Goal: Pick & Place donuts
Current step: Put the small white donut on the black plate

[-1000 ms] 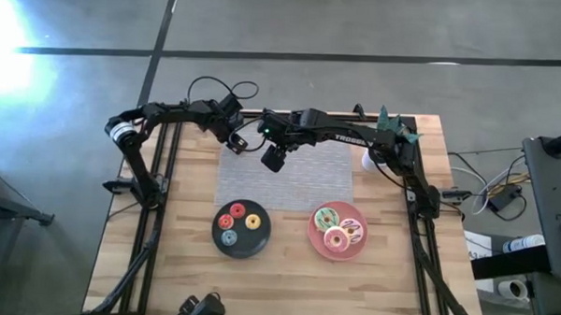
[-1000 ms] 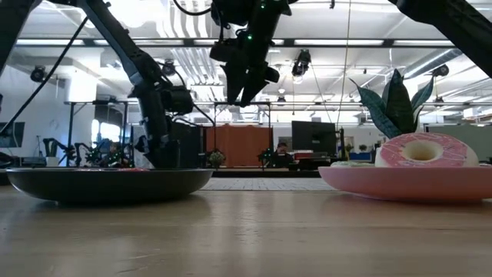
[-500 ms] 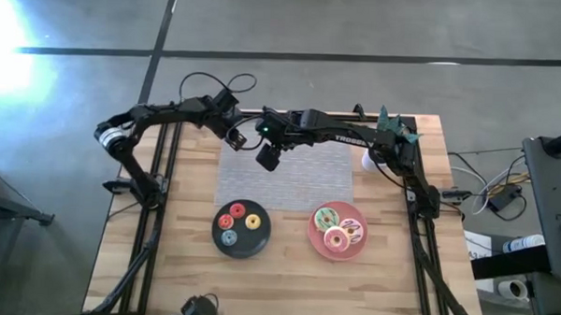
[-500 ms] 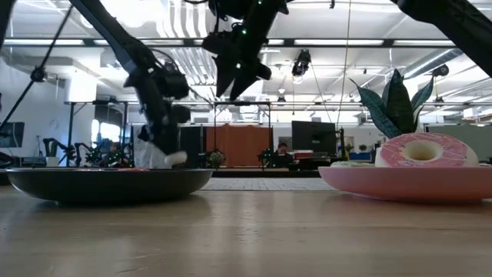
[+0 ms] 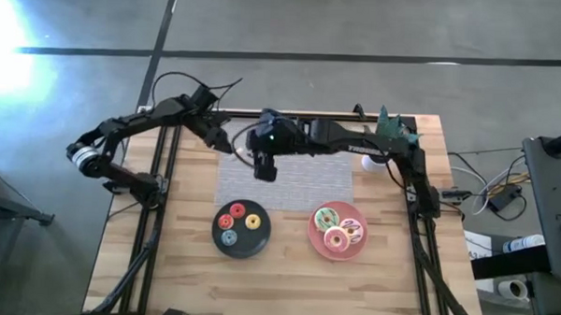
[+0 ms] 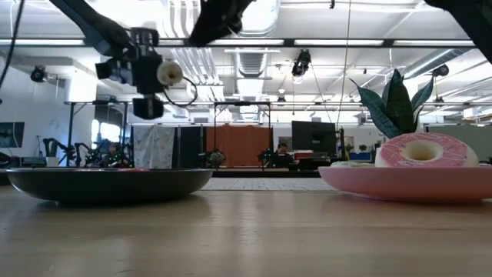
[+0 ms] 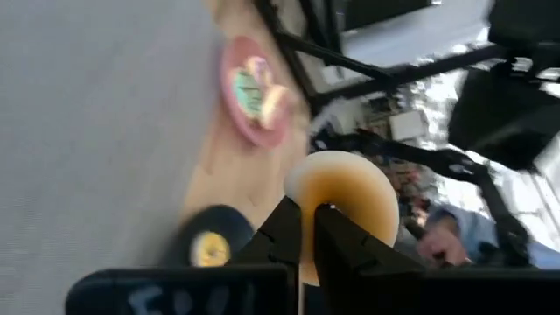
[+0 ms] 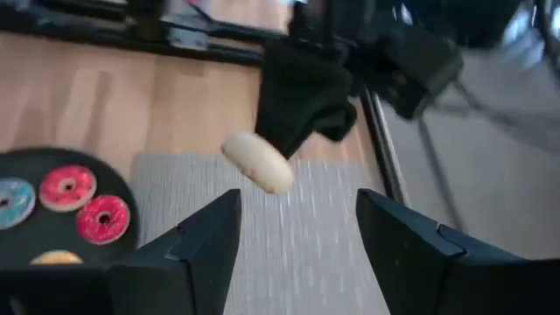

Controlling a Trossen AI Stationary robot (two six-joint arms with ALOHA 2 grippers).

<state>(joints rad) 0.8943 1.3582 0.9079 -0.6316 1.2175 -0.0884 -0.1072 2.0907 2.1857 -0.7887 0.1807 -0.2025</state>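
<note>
The left gripper is clenched on a plain tan donut, held aloft over the far-left grey mat. It looks light and rigid, best pinched across its ring. The right gripper hangs agape nearby. Other donuts sit on the black plate and pink plate on the wooden table.
</note>
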